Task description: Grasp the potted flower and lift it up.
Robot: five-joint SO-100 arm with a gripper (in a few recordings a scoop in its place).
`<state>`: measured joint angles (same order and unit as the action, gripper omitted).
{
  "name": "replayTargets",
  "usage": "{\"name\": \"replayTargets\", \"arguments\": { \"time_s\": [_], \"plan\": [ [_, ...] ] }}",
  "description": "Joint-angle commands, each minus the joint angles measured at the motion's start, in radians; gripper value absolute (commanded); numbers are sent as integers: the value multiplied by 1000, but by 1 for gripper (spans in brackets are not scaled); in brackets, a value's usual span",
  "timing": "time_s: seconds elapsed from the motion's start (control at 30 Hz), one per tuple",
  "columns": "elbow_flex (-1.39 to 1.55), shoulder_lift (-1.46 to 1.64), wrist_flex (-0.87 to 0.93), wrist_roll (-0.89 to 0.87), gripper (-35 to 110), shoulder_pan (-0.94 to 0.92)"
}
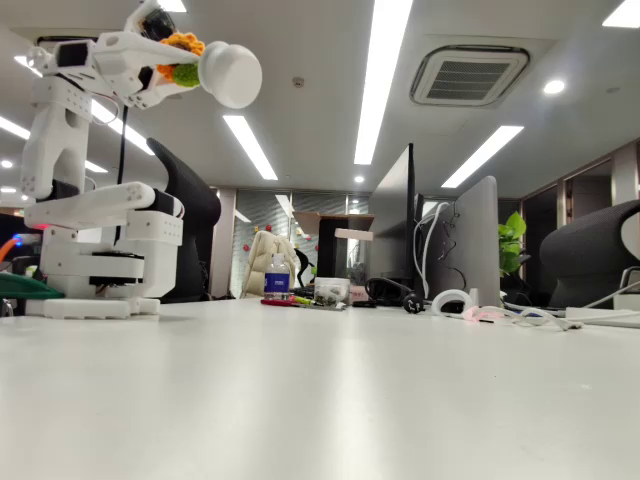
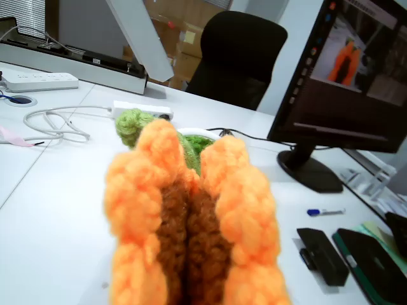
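Potted flower, held high above the tabletop at upper left of the fixed view, tipped sideways with its round white pot pointing right. In the wrist view the orange petals and brown centre of the flower appear squeezed together, green leaves behind. The gripper seems clamped on the bloom, though its fingers are largely hidden. Far across the tabletop: a water bottle and monitor; a black chair stands beyond the tabletop's edge.
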<state>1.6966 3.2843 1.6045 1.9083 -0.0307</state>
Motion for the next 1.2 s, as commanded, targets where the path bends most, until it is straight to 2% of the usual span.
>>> {"name": "replayTargets", "arguments": {
  "time_s": [0.0,1.17],
  "plan": [
    [-21,14,17,-2,0,-9],
    [-23,14,11,11,0,-9]
  ]
}}
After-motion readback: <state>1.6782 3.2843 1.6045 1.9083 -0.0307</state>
